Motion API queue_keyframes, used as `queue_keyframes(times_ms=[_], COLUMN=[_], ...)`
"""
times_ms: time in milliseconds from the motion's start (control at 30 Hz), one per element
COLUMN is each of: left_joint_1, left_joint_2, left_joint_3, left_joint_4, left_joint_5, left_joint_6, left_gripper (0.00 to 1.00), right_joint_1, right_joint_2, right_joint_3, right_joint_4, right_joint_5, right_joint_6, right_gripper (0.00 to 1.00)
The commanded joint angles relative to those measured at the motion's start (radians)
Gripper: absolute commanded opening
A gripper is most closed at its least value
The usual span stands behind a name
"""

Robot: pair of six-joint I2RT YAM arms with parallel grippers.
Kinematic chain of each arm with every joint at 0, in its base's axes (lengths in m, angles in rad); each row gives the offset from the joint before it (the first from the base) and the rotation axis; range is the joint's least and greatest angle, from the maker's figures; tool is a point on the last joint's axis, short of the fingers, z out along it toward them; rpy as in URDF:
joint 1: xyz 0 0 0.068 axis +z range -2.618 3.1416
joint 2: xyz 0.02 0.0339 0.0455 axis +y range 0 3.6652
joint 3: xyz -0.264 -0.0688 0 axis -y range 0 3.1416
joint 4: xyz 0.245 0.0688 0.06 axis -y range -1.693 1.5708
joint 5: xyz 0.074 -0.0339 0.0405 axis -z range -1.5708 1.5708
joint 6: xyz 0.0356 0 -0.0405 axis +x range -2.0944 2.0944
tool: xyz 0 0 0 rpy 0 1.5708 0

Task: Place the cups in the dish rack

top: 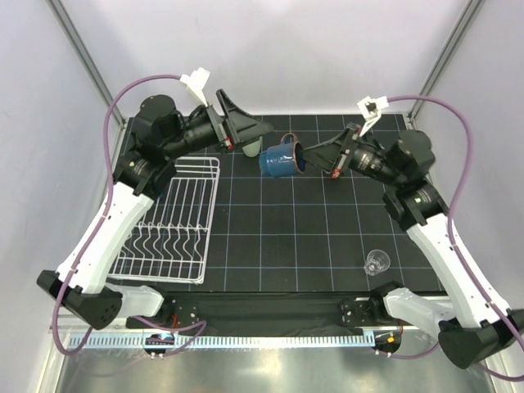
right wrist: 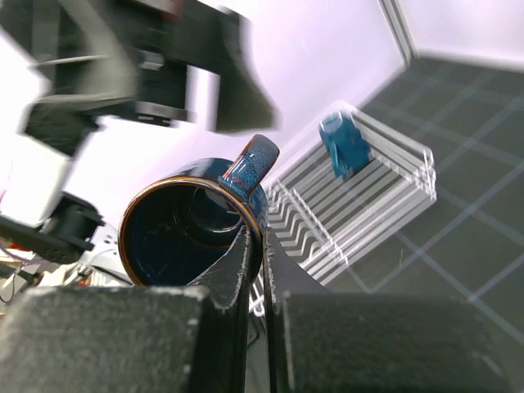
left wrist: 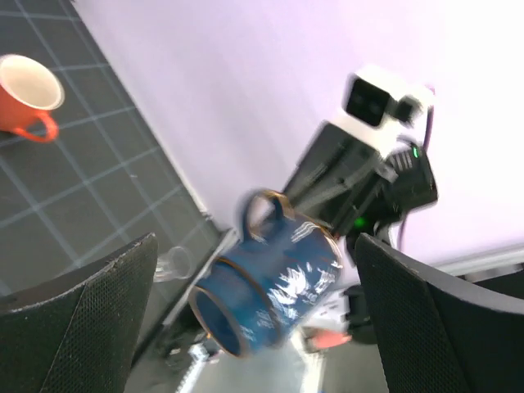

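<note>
arms (top: pixel 110 217) were white-shelled, black-jointed | cables (top: pixel 151 78) were purple | left gripper (left wrist: pixel 255 246) had black mesh-textured fingers (left wrist: pixel 82 319) | wrist tags (top: pixel 196 79) were white

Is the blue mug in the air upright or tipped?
Tipped: the mug lies sideways, rim pinched by the right end effector.

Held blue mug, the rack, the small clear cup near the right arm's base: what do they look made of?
The blue mug looks like glazed ceramic: glossy, with a brown-edged rim. The dish rack looks like white coated wire, probably metal underneath. The small glass is transparent; glass or clear plastic, I cannot tell.
</note>
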Motion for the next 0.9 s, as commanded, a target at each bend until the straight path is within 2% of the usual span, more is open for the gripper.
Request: queue_keyframes(times_ms=[0,200,333,867], left_joint_1=[0.001,0.005,0.005,0.005], left_joint_2=[0.015,-0.008,0.007,0.000], left_joint_3=[0.012,-0.113,-0.172,-0.230], left_joint_4=[0.140,0.350,0.525,0.613], left_joint_5=[0.052,0.036,0.094,0.191], left_joint_6=[-0.189,-0.365,-0.545,-0.663], left_gripper=[1.00,1.00,0.98,0.96], right_joint_1=[-0.014,-0.020,-0.022,-0.020], right_joint_2=[-0.082,-0.069,-0.057,0.007], right_joint_3=[-0.006,0.037,0.029,0.053], right_joint_4=[0.216,0.254,0.322,0.429], right_joint_5=[0.000,-0.029,-0.029,0.051], right_joint_6=[0.024,0.009,0.046,0.121], right_gripper=[0.04,0.04,0.04,0.04])
